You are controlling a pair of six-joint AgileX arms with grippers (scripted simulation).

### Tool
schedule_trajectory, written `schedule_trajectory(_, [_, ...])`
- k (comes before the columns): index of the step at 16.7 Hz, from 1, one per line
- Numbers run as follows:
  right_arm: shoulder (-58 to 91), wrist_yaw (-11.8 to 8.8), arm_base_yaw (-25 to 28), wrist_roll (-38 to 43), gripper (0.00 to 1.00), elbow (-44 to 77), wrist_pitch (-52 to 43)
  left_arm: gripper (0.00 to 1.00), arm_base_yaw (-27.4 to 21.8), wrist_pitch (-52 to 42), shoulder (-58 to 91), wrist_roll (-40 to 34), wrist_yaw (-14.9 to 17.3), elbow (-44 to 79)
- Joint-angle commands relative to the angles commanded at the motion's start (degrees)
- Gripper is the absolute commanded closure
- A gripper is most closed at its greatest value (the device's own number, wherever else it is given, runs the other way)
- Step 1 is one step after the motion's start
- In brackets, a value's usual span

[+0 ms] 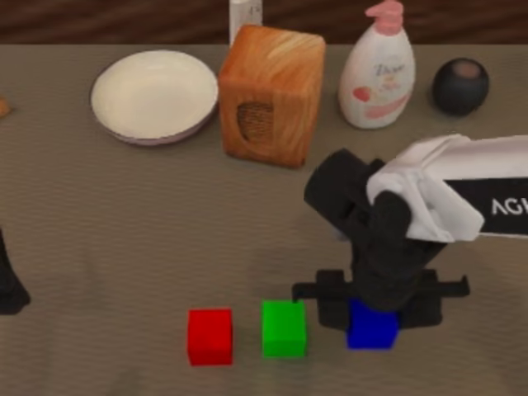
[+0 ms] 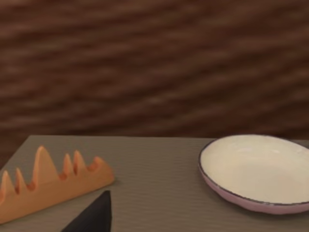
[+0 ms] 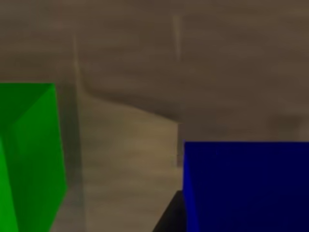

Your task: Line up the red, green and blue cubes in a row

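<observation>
Right gripper (image 1: 373, 307) is low over the near edge of the worktop (image 1: 124, 231), directly above the blue cube (image 1: 371, 327). Its black body hides the cube's far part. Jaws straddle the blue cube, but whether they grip it or stand clear cannot be told from these views.

Red cube (image 1: 209, 335), green cube (image 1: 284, 327) and blue cube lie in a row along the near edge, red leftmost, blue rightmost. Red and green are just apart; the green-to-blue gap is a little wider. Right wrist view shows the green cube (image 3: 29, 154) and blue cube (image 3: 246, 186) both resting on the worktop, bare surface between them.

Left arm (image 1: 10, 280) is parked at the left edge; a black jaw tip shows in the left wrist view.

Far side: white plate (image 1: 153, 95), brown wooden block (image 1: 271, 92), pump bottle (image 1: 378, 70), dark ball (image 1: 460, 84). Left wrist view shows the plate (image 2: 256, 169) and an orange spiked rack (image 2: 48, 186)
</observation>
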Motion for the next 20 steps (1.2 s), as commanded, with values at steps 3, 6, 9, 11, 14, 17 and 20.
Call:
schedule_trajectory(3, [1.29,0.04,0.16,0.09,1.00,-1.51,2.54,0.00,0.00,0.00,0.00,0.00,0.00,0.00])
schedule_trajectory(6, [1.29,0.04,0.16,0.09,1.00,-1.51,2.54,0.00,0.00,0.00,0.00,0.00,0.00,0.00])
schedule_trajectory(9, [1.29,0.04,0.16,0.09,0.77,-1.51,2.54,0.00,0.00,0.00,0.00,0.00,0.00,0.00])
schedule_trajectory(11, [1.29,0.04,0.16,0.09,0.62,-1.51,2.54,0.00,0.00,0.00,0.00,0.00,0.00,0.00])
schedule_trajectory(14, [1.29,0.04,0.16,0.09,0.40,-1.51,2.54,0.00,0.00,0.00,0.00,0.00,0.00,0.00])
schedule_trajectory(17, [1.29,0.04,0.16,0.09,0.17,-1.51,2.54,0.00,0.00,0.00,0.00,0.00,0.00,0.00])
schedule_trajectory(20, [1.29,0.04,0.16,0.09,0.00,-1.51,2.54,0.00,0.00,0.00,0.00,0.00,0.00,0.00])
